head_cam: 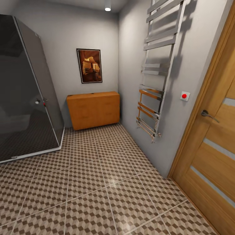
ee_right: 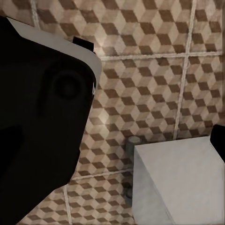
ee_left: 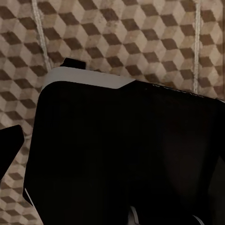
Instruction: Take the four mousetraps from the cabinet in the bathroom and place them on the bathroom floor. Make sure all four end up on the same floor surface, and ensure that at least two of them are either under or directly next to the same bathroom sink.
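Cube-patterned brown, beige and white floor tiles (head_cam: 98, 195) with pale grout lines spread from the foot of the head view back to the far wall. At that wall stands the low, wide orange-brown wooden cabinet (head_cam: 93, 109) with a flat top, its fronts shut; no mousetrap can be made out on or near it. Above it hangs a dark-framed brown picture (head_cam: 89, 66). A dark glass shower enclosure (head_cam: 26, 91) fills the left side, a chrome ladder-shaped towel rail (head_cam: 156, 75) hangs on the grey right wall beside a small white switch with a red button (head_cam: 185, 96), and a slatted wooden door with a metal handle (head_cam: 212, 143) stands at the right edge.

Both wrist views look down on the same tiles past black robot bodywork (ee_left: 126, 154); whether either claw is clenched or released I cannot tell. A plain white box-shaped block (ee_right: 180, 183) stands on the tiles in the right wrist view.
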Controlling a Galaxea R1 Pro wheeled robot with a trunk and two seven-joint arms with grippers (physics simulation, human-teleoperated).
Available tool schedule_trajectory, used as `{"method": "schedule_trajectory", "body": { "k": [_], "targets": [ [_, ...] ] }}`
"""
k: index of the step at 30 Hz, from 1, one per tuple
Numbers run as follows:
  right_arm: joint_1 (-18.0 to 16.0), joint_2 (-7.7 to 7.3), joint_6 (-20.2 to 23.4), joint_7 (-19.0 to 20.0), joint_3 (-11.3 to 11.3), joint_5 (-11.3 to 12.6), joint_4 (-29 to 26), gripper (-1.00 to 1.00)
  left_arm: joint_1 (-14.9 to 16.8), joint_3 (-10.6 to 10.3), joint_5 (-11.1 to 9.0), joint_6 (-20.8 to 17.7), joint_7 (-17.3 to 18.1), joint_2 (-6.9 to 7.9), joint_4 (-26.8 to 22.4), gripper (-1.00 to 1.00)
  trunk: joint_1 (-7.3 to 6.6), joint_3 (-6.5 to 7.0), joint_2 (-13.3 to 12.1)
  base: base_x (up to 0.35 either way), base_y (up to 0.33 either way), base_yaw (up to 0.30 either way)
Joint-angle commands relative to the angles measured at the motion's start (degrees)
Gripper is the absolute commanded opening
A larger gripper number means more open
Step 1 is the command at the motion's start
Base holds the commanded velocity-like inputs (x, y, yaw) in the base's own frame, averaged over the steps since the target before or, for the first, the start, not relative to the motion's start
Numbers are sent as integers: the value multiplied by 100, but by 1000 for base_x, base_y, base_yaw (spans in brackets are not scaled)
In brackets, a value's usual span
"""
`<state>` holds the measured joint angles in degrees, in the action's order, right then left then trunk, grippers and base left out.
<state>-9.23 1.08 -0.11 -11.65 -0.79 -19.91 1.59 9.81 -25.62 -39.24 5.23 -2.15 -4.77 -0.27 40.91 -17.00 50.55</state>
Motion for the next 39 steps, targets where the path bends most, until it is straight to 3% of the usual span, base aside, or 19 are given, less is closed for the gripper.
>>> {"method": "schedule_trajectory", "body": {
  "k": [1,18,31,39],
  "targets": [
    [-9,1,0,-30,-10,-47,17,100,3,-48,-31,13,-21,-1,1,100,3,-7,4,284,0,0],
    [-9,6,-4,-25,-17,-32,17,100,3,-48,-31,7,-14,2,1,100,3,-7,4,314,0,8],
    [-9,6,-5,-30,-17,-30,17,100,3,-48,-31,6,-14,2,1,100,3,-7,4,323,0,214],
    [-9,6,-6,-30,-17,-30,17,100,3,-48,-31,5,-15,2,1,100,3,-7,4,323,0,58]
  ]
}}
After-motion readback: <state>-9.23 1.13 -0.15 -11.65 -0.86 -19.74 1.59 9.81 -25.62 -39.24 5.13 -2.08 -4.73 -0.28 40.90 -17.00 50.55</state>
